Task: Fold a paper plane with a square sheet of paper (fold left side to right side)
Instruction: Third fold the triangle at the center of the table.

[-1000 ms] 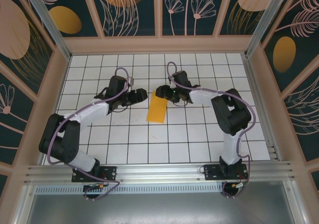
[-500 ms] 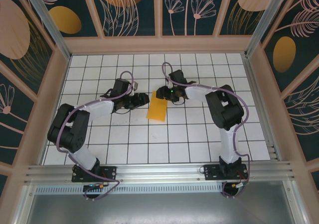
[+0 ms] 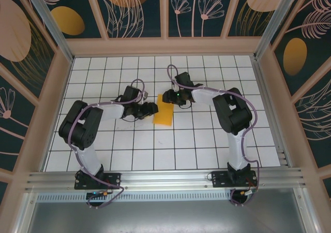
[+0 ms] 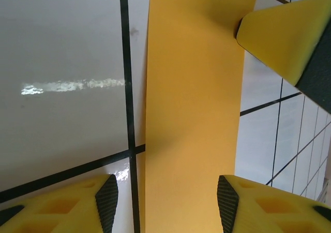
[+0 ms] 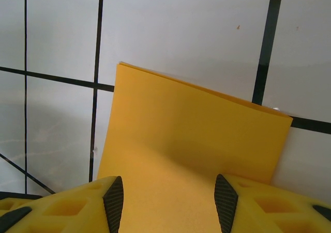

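A white grid-tiled bench (image 3: 207,140) sits inside teal walls patterned with orange ovals. Near its middle lies the thin orange-yellow sheet of paper (image 3: 164,116), already doubled into a narrow rectangle. The left end effector (image 3: 150,108), already close by a second ago, has moved down to the sheet's left edge. The right end effector (image 3: 168,97) sits over the far end. Both have their fingers apart, straddling the paper rather than pinching it. The far edge seems slightly lifted, though I can't be sure. I'd judge the next crease is about to begin.
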